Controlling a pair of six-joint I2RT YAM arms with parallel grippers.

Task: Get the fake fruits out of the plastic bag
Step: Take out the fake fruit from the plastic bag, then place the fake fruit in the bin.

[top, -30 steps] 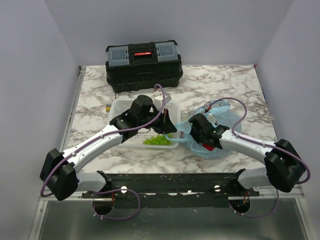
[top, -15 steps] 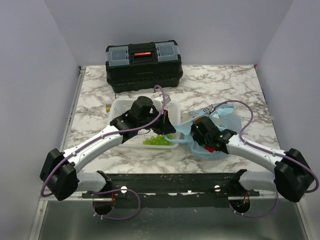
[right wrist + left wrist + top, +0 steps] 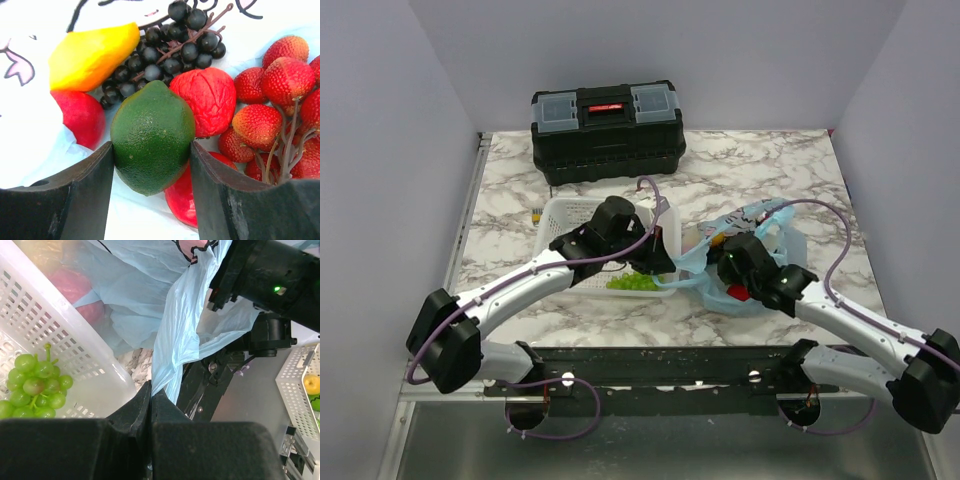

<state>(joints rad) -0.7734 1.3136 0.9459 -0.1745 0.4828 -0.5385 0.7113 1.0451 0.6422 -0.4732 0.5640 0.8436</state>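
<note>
The light-blue plastic bag (image 3: 775, 228) lies right of the white mesh basket (image 3: 560, 212), mouth pulled open. My left gripper (image 3: 658, 250) is shut on the bag's edge (image 3: 175, 340), its jaws (image 3: 151, 395) pinching the film. My right gripper (image 3: 724, 264) is inside the bag. In the right wrist view its fingers (image 3: 151, 150) press both sides of a dark green lime (image 3: 150, 125). Around it lie an orange-yellow fruit (image 3: 92, 55), a dark grape bunch (image 3: 165, 45), a crinkled red fruit (image 3: 207, 100), red berries (image 3: 285, 75) and a red apple (image 3: 82, 117).
A pale green grape cluster (image 3: 638, 283) lies in the basket, also seen in the left wrist view (image 3: 35, 390). A black toolbox (image 3: 607, 132) stands at the back of the marble table (image 3: 510, 190). The two arms are close together at the bag's mouth.
My right arm has shifted a little and its gripper has risen slightly in the bag. My left gripper has shifted slightly down, still holding the bag's edge.
</note>
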